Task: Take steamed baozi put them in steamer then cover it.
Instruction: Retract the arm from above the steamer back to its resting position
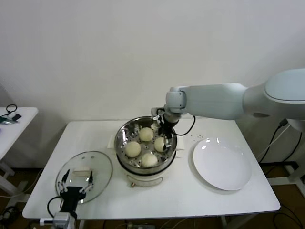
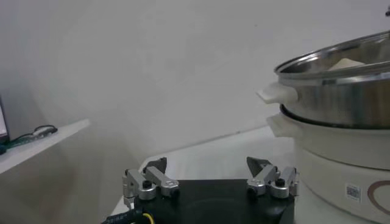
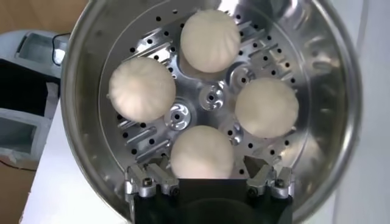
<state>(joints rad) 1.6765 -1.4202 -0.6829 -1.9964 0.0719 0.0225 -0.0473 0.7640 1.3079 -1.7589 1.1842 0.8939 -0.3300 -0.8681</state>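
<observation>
Four cream-white baozi lie in the shiny steamer (image 1: 122,137) on its white pot base (image 1: 145,179): one at the back (image 1: 146,134), one on the left (image 1: 133,149), one in front (image 1: 149,160), one on the right (image 1: 159,143). My right gripper (image 1: 164,135) hangs inside the steamer at the right-hand bun. In the right wrist view my right gripper (image 3: 204,173) is open, with its fingers spread on either side of that bun (image 3: 203,152). The glass cover (image 1: 97,164) with its cream handle (image 1: 82,170) lies on the table at the front left. My left gripper (image 1: 76,185) is open well above the table.
An empty white plate (image 1: 221,163) lies to the right of the steamer. The left wrist view shows the steamer's side (image 2: 341,91), the pot base (image 2: 341,164) and my open left gripper (image 2: 210,167). A small side table (image 1: 14,119) stands at the far left.
</observation>
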